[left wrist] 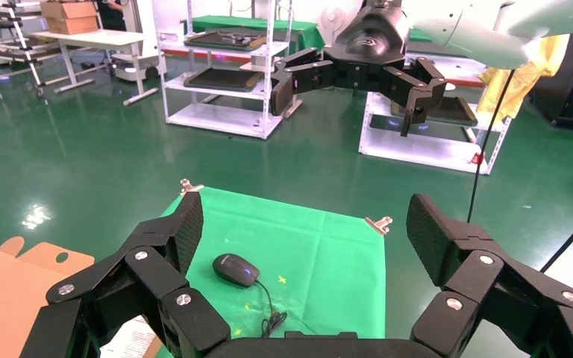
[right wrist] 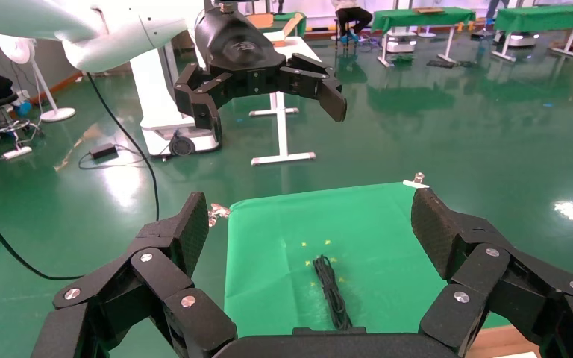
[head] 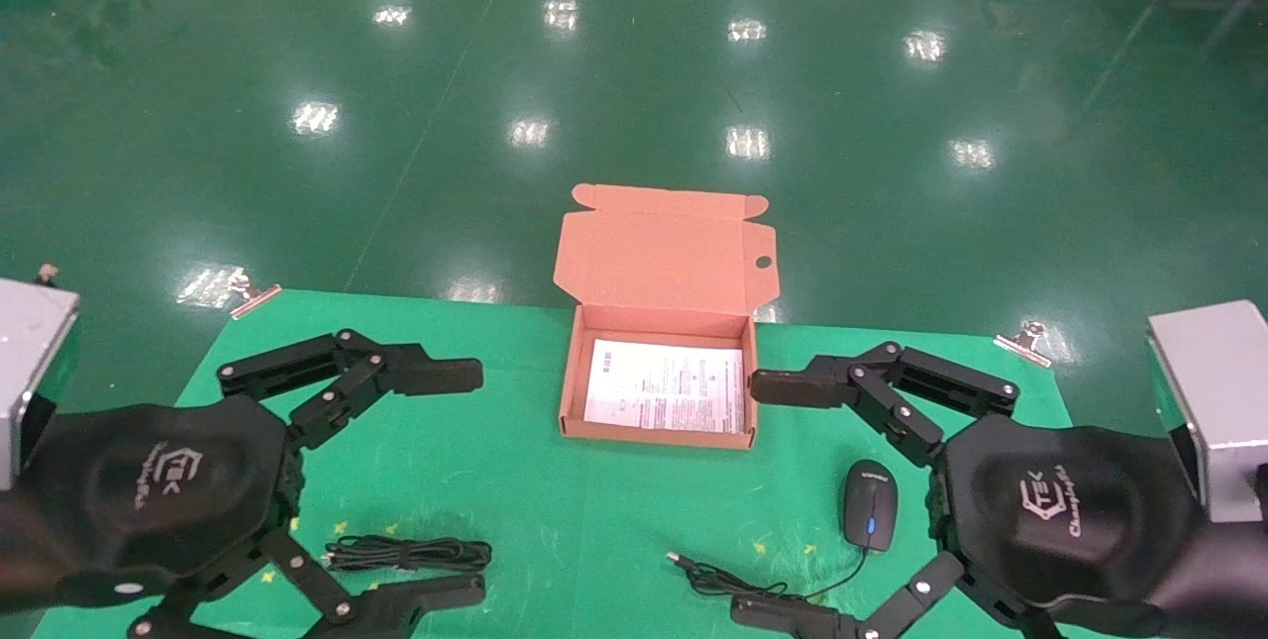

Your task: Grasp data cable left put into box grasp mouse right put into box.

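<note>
On the green mat, left gripper (head: 451, 480) hung with fingers spread wide, above the data cable (head: 408, 553) lying near the front edge: light, floppy loops, best pinched across the bundle's middle. Box (head: 654, 435) sat centre, lid up, holding only a leaflet (head: 666, 386). Mouse (head: 870, 504) lay front-right: light, hard, slick shell, so grip across its flanks; cord would trail. Right gripper (head: 768, 500) hung spread wide too.

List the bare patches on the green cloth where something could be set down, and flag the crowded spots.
Free: the cloth between the data cable and the mouse, in front of the box; also the strip left of the box, under the open left hand. Crowded: the near right corner, where the mouse, its cord and the open right hand sit close together.
</note>
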Available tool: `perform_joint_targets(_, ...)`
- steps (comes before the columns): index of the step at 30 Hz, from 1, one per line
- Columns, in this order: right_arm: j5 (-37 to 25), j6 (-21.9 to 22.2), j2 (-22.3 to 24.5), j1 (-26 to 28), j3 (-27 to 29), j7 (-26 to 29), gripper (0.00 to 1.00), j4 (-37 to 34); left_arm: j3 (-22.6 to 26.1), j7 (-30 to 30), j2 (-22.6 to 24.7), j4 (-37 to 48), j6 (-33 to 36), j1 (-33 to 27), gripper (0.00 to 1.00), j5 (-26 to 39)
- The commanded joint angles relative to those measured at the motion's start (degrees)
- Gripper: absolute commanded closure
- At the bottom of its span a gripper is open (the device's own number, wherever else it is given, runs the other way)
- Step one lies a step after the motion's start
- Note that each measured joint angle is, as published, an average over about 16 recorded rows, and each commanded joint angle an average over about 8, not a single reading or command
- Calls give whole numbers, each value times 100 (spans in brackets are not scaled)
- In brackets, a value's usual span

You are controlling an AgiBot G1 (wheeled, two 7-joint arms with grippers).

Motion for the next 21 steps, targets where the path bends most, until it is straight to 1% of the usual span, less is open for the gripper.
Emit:
perform_joint_targets(1,0,0,0,0,0,0,0,0,0,0,0,0,0,0,0,0)
perform_joint_targets(21,3,0,5,14,11,-13,0,3,13,5,3,-16,4,-20,0,30)
